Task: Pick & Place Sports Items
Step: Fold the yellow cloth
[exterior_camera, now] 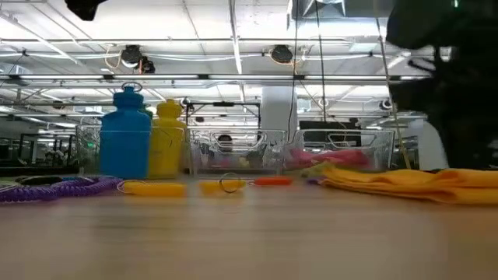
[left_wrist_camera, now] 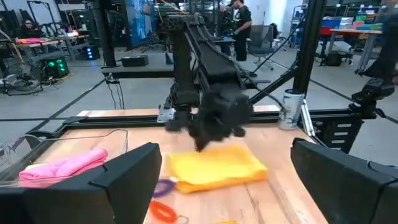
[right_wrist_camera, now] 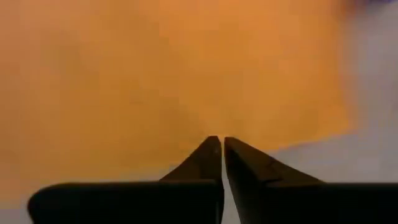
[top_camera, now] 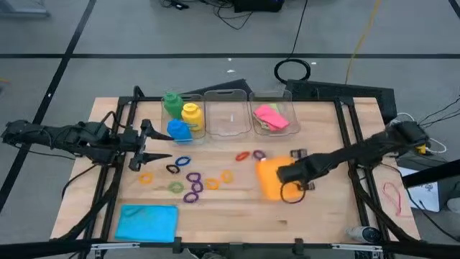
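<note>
While the right claw [top_camera: 282, 175] sits pressed together on the orange cloth [top_camera: 267, 178] at the worktop's [top_camera: 316, 208] centre, seemingly pinching its edge, the pick looks under way. Next comes a lift toward the clear bins [top_camera: 230, 115] at twelve o'clock. The left claw [top_camera: 149, 146] waits, apart, at nine o'clock.

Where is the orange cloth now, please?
In the high view, the orange cloth lies right of the table's middle, just right of the scattered rings. The shut right gripper is down at its right edge, in front of the bin with the pink cloth.
</note>
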Robot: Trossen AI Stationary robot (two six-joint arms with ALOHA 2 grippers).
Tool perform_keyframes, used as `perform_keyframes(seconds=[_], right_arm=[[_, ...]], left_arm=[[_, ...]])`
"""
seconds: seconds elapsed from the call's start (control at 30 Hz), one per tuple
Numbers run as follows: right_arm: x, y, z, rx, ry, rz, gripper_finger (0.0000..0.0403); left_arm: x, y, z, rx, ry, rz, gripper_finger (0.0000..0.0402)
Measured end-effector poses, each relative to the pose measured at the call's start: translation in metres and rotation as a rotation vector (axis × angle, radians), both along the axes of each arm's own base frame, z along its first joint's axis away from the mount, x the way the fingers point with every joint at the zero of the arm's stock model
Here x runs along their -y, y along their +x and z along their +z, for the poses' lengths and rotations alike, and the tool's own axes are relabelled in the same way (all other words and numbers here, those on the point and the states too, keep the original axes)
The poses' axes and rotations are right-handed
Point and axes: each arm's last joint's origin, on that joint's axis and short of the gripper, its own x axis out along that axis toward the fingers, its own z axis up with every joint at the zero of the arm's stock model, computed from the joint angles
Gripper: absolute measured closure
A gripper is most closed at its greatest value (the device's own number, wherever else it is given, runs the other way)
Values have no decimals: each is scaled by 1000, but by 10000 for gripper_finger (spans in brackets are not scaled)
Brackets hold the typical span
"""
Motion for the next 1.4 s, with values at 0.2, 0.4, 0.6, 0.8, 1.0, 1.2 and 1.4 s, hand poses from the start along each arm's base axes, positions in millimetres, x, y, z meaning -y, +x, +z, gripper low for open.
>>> perform_keyframes(seconds=[0.2, 0.4, 0.6, 0.8, 1.0, 1.2, 1.4], right_arm=[[5, -6, 41, 285, 47, -161, 403], [10, 5, 39, 335, 133, -257, 403], [7, 31, -3, 187, 232, -201, 403], [17, 45, -40, 54, 288, -228, 403], [14, 47, -61, -50, 300, 113, 403], [-7, 35, -61, -128, 212, 654, 403], [-24, 24, -52, -140, 185, 805, 403]], left_arm=[[0, 0, 0, -1, 0, 0, 105], [0, 0, 0, 0, 0, 0, 105], [0, 0, 0, 0, 0, 0, 105], [0, 0, 0, 0, 0, 1, 105], [0, 0, 0, 0, 0, 0, 105], [0, 0, 0, 0, 0, 0, 105], [0, 0, 0, 0, 0, 0, 105]])
